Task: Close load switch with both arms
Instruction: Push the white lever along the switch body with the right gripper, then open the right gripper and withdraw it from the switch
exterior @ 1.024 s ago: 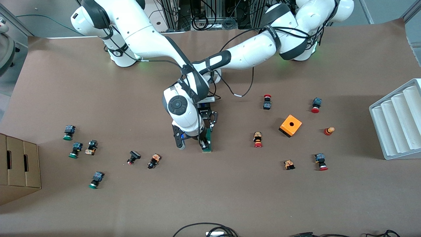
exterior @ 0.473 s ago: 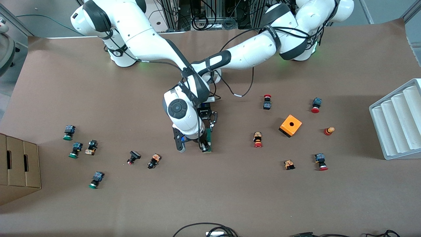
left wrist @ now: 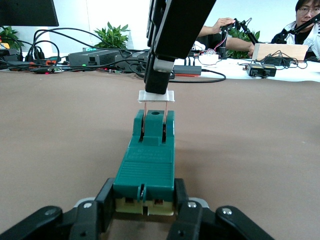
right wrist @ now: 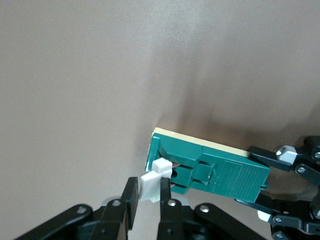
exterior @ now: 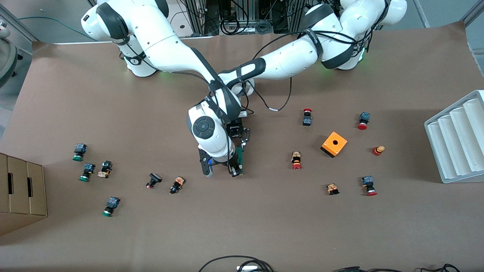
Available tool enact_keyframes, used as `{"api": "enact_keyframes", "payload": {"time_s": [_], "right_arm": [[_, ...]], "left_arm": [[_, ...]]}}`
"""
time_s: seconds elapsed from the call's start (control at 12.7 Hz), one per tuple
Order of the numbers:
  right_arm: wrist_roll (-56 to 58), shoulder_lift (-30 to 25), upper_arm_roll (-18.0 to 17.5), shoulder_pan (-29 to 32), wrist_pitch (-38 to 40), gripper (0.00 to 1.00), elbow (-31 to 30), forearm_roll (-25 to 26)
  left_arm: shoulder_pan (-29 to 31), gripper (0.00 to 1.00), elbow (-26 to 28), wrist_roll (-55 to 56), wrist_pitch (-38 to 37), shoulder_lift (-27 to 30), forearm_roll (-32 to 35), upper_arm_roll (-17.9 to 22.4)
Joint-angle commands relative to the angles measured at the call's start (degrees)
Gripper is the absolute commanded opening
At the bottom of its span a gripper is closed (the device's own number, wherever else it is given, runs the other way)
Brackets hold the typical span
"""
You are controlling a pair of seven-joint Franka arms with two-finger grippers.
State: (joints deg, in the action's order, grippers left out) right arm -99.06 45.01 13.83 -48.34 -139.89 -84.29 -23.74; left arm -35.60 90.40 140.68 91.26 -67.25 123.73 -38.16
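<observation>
The load switch [left wrist: 145, 172] lies on the brown tabletop [exterior: 264, 219] near its middle, pinched at both ends: the left hand [left wrist: 144, 212] clamps the green body's end, and the right hand [right wrist: 146, 200] squeezes the white tab [right wrist: 152, 179], lifted above the body on thin metal blades. Bare tabletop surrounds it; the scattered push buttons [exterior: 177, 184] and orange box [exterior: 334, 144] lie well apart.
</observation>
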Motion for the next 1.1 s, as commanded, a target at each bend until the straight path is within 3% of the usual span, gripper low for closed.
{"api": "enact_keyframes", "payload": {"time_s": [0.0, 1.02], "right_arm": [[1.2, 4.4, 0.1, 1.3, -1.7, 0.23, 4.7, -1.7], [1.4, 5.8, 0.0, 1.6, -2.3, 0.23, 4.8, -1.7]], "left_arm": [[0.4, 0.53, 0.0, 0.6, 0.1, -0.5, 0.3, -0.3], [0.4, 0.53, 0.0, 0.6, 0.1, -0.5, 0.3, -0.3]]}}
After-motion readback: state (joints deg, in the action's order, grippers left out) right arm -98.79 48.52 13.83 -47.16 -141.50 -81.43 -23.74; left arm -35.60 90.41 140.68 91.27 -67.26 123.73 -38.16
